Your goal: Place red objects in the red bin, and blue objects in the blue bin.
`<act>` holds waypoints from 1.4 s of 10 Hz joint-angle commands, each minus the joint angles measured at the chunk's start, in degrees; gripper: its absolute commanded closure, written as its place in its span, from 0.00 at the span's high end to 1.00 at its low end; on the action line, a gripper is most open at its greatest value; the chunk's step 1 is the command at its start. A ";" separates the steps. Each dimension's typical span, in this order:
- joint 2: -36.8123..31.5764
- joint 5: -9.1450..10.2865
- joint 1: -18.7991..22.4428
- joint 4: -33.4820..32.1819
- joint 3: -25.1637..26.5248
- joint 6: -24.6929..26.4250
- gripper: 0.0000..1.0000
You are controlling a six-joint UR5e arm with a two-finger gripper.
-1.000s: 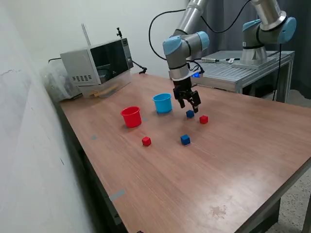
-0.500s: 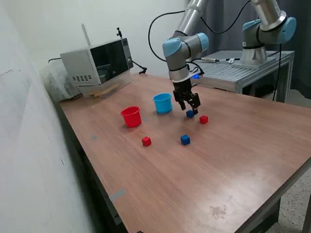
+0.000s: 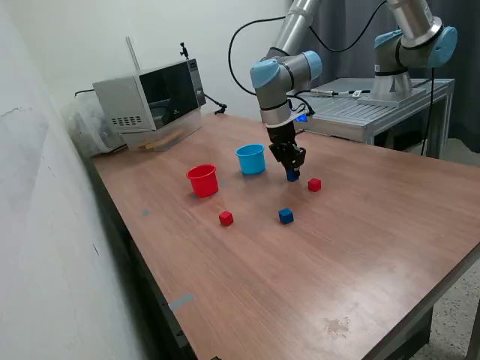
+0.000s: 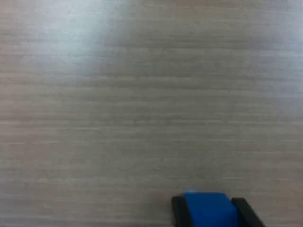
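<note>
Your pincer (image 3: 292, 174) is down at the surface (image 3: 360, 247), clenched on a blue cube (image 4: 208, 211) just beside the blue cup (image 3: 251, 159). The cube looks light, stiff and smooth, so you should hold it on two flat opposite faces, squarely, or it may slip.

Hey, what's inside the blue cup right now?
Nothing shows inside the blue cup, but its near wall hides the bottom. A blue cube sits between the gripper's fingers, not yet in the cup.
</note>
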 commanded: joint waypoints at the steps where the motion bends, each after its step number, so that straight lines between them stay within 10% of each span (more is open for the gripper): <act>1: -1.31 0.15 0.00 0.02 0.00 -0.02 0.00; 8: -12.04 1.56 -9.75 -0.59 0.18 3.84 0.00; 13: -11.43 -3.17 -10.90 0.90 0.00 5.86 0.00; 14: -10.82 -3.53 -10.90 0.99 0.00 5.87 1.00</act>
